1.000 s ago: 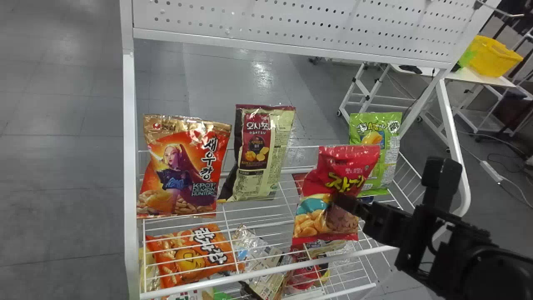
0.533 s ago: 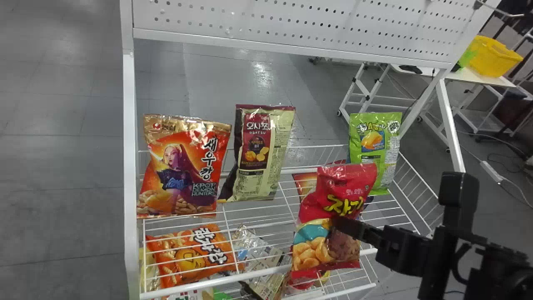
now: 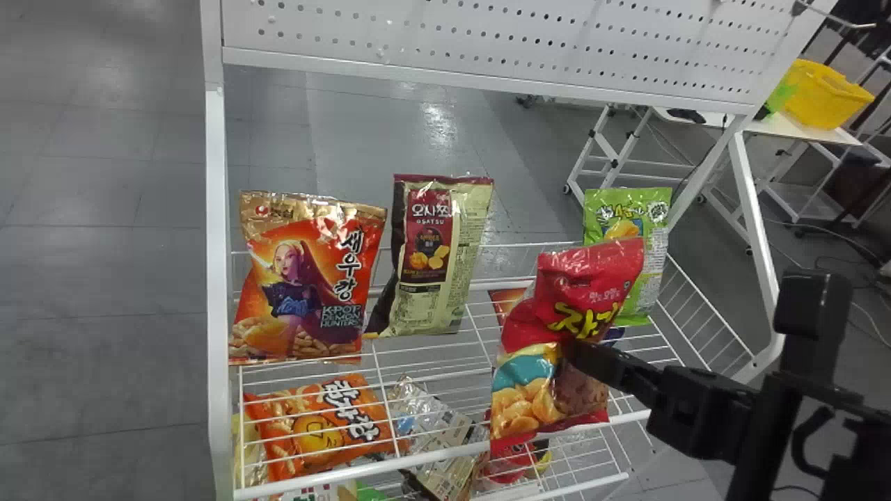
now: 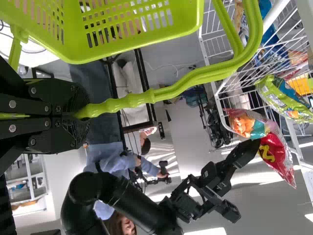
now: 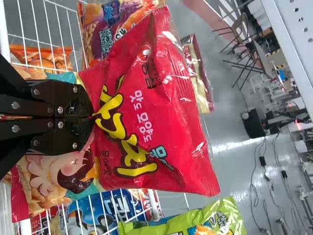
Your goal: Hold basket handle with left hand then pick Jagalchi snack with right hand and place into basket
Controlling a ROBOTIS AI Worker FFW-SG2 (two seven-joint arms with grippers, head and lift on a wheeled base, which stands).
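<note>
The white wire rack (image 3: 216, 292) is biggest; then the green basket (image 4: 90, 55), its handle (image 4: 190, 81) pinched shut in the left gripper (image 4: 80, 113). The red Jagalchi snack (image 3: 550, 348) hangs at the rack's near right — clamped between the narrowed fingers of the right gripper (image 3: 579, 353), top end up, partly hiding the green bag (image 3: 651, 271) on the far right; the orange-red bag (image 3: 299, 278) stands on the left; the slimmer cream-and-maroon bag (image 3: 435, 292) stands between them.
</note>
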